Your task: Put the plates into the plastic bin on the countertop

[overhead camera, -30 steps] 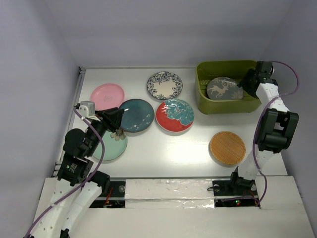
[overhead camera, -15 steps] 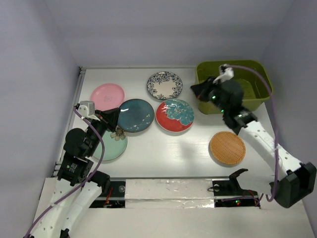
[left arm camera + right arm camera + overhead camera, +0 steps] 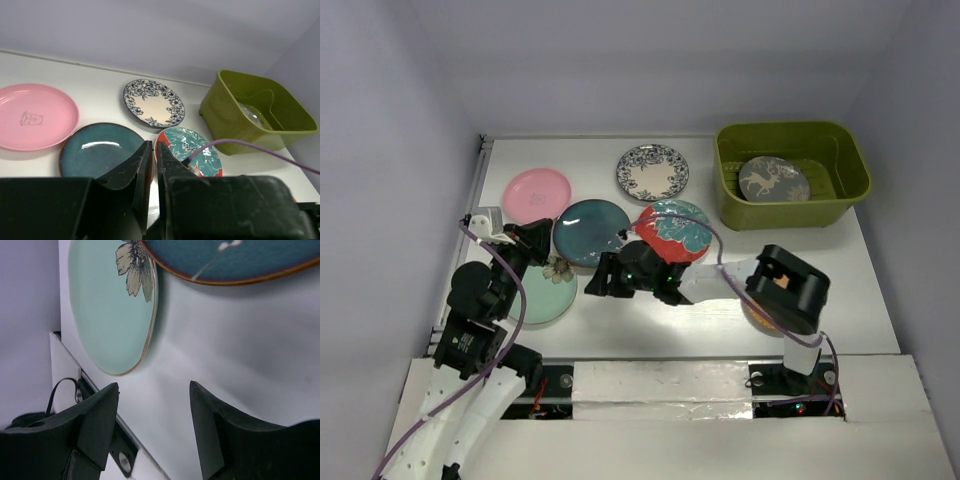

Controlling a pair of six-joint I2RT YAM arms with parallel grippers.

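Found the pink plate (image 3: 537, 193) lying flat at the far left of the worktop (image 3: 650, 325), a faint little drawing at its middle. Just nearer and a touch rightward, met the left pincer (image 3: 540, 238), closed with nothing between its fingers. Saw the mint plate (image 3: 552, 292) nearest the front edge, pale green with a brown rim and a beige flower, its left part covered by the left arm (image 3: 480, 290). Beside it, farther back, noted the dark teal plate (image 3: 593, 232), glossy, brown-rimmed and flat. Spotted the right pincer (image 3: 152, 386) open and empty over bare worktop, just beside the mint plate's rim and the teal plate's near edge. Farther back, made out the blue-white patterned plate (image 3: 652, 172), well apart from both pincers. Found the red plate (image 3: 675, 230), teal flower on it, with its near edge blocked by the right arm (image 3: 720, 283) stretched across the worktop. At the far right corner, saw the green bin (image 3: 780, 213) with the grey deer plate (image 3: 773, 179) lying inside.
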